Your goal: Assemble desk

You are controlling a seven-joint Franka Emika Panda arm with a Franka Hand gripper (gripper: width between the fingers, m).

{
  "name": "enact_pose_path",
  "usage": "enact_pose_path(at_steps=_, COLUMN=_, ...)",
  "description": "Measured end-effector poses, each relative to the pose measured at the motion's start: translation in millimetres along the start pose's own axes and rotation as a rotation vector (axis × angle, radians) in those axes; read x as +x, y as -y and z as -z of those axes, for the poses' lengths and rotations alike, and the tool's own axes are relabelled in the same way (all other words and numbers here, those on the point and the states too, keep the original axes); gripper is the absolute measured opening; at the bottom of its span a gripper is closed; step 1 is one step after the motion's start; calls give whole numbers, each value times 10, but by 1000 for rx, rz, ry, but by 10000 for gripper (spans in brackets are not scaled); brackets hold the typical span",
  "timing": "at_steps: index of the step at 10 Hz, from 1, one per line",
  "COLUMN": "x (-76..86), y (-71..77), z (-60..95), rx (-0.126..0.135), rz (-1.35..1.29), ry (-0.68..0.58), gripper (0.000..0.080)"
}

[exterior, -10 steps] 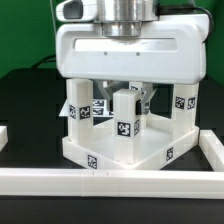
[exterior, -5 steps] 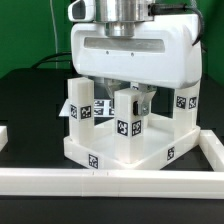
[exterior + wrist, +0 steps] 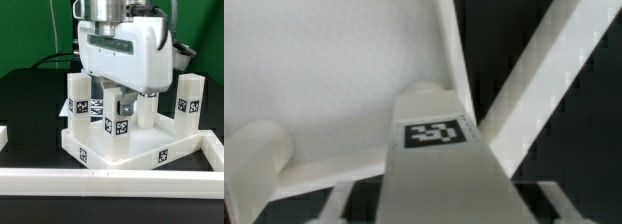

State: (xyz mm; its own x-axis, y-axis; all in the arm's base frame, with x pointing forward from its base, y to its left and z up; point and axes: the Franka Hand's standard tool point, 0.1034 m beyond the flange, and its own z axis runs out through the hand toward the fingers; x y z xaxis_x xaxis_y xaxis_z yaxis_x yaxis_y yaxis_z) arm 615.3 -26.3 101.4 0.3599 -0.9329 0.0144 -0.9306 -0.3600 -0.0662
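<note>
The desk top (image 3: 120, 160) lies upside down as a white rimmed tray with tags on its front wall. Four square legs show standing in it: one at the exterior view's left, one at the right (image 3: 188, 98), one at the middle front (image 3: 118, 128) and one at the back behind my gripper. My gripper (image 3: 118, 104) comes straight down on the middle front leg and is shut on its upper part. In the wrist view that leg (image 3: 441, 150), with its tag, runs between my fingers (image 3: 340, 205), my gripper (image 3: 446, 200) around it, the desk top's floor (image 3: 331, 80) behind.
A long white border rail (image 3: 110, 184) runs along the front of the desk, with a side rail (image 3: 214, 150) on the exterior view's right and a short piece (image 3: 3, 136) on the left. The table is black. A rail also crosses the wrist view (image 3: 541, 90).
My gripper has turned about its vertical axis with the middle leg in it. The desk top has swung round with it and now sits skewed to the front rail.
</note>
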Motion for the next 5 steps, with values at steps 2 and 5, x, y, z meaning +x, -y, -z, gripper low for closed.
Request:
enact_pose_path(at_steps=2, x=-4, y=2, z=-1, rx=2, rz=-7, ry=2, gripper=378)
enact_pose_path(at_steps=5, x=-9, y=24, z=47, rx=10, rz=14, ry=2, gripper=608)
